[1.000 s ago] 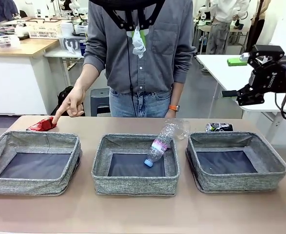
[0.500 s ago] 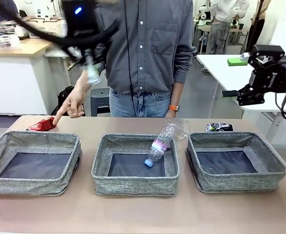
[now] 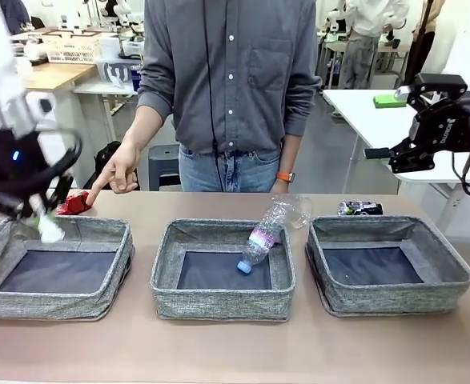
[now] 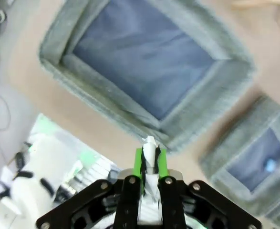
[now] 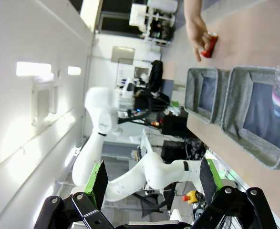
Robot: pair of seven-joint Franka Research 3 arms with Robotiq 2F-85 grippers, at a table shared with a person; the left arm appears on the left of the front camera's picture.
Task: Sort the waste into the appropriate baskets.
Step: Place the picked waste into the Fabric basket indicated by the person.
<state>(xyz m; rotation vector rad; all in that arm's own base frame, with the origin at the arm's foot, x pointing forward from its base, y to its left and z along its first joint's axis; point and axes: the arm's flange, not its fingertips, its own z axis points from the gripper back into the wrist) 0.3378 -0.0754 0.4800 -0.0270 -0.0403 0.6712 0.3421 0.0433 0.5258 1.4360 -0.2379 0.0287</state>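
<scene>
Paper ball (image 3: 50,231) sits clamped between the pads of your left gripper (image 3: 42,218), hanging well above the near rim of the left basket (image 3: 58,306), by its near-right corner. The navy bottom lies below it and toward the worktop's far edge, so you probably want it a little further in before you let go. The ball has no long axis to mind. Your right gripper (image 3: 391,124) hangs high beyond the worktop's right edge, jaws apart and empty. Half a second earlier your left arm was up in front of the person's chest; now it is down at the basket. The bottle (image 3: 265,232) and red can (image 3: 73,203) have not moved.
</scene>
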